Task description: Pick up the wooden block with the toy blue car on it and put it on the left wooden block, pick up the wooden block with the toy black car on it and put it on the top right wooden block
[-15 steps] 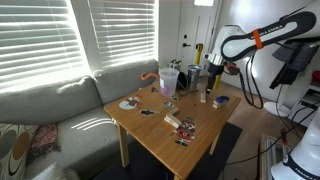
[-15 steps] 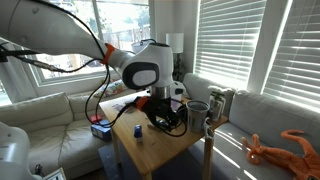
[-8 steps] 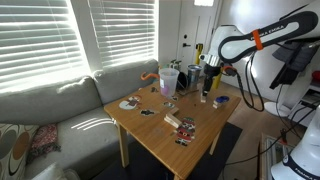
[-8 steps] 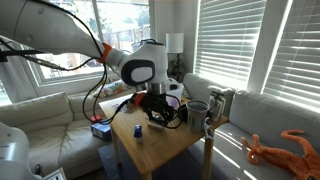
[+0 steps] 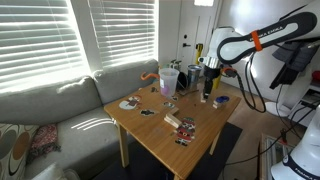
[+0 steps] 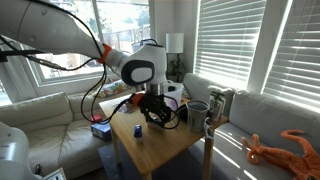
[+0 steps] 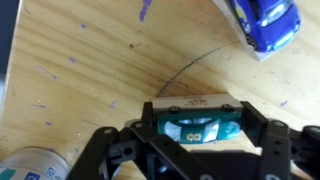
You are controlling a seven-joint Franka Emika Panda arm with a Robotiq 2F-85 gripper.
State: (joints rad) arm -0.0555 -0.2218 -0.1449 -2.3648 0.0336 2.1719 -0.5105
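Wooden table: report edges and free room. (Operator)

Wrist view: the table's edge shows along the upper left border, dark beyond it. Bare board lies left of and above the gripper. A pale round container sits at the lower left, near the gripper's left linkage. In an exterior view the gripper hangs low near the table's far corner, with cups near it on the inboard side. (Technician)

Gripper state and load? (Operator)

Jaws stand part-way closed. The fingers bear on both ends of a wooden block. A dark teal toy car lies lengthwise on that block, between the fingers. Whether the block is clear of the table cannot be told. (Technician)

Position of the toy blue car? (Operator)

Upper right corner of the wrist view, well apart from the gripper, partly cut off by the border. Body: glossy, rounded, moulded. Held block: rectangular, flat-topped, pale wood. Table: light, straight-grained, matt, with purple marks and a thin dark curved line. (Technician)
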